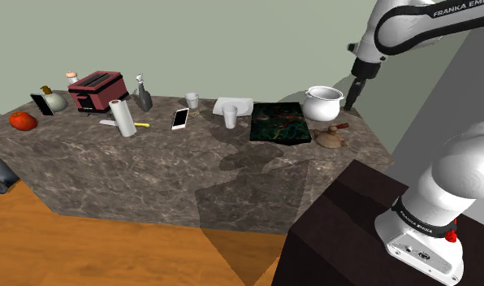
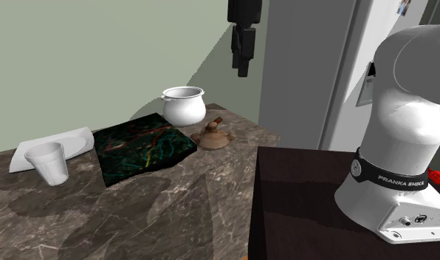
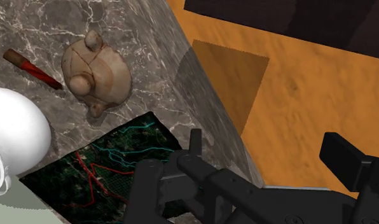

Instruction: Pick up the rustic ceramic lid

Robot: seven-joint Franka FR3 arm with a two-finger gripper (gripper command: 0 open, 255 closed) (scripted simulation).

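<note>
The brown, knobbed lid (image 3: 96,71) lies on the grey marbled counter (image 1: 151,175) near the corner by the stand, just beside a dark board (image 2: 141,148) veined with coloured lines, with a white pot (image 1: 323,103) behind it and a reddish stick (image 3: 32,69) next to it. The black gripper (image 3: 266,143) hangs well above the lid, its fingers spread apart with nothing between them. The white arm (image 1: 411,28) reads "FRANKA EMI" at the frame's edge, and the black band (image 2: 392,176) round its base reads "FRANKA EMIKA".
</note>
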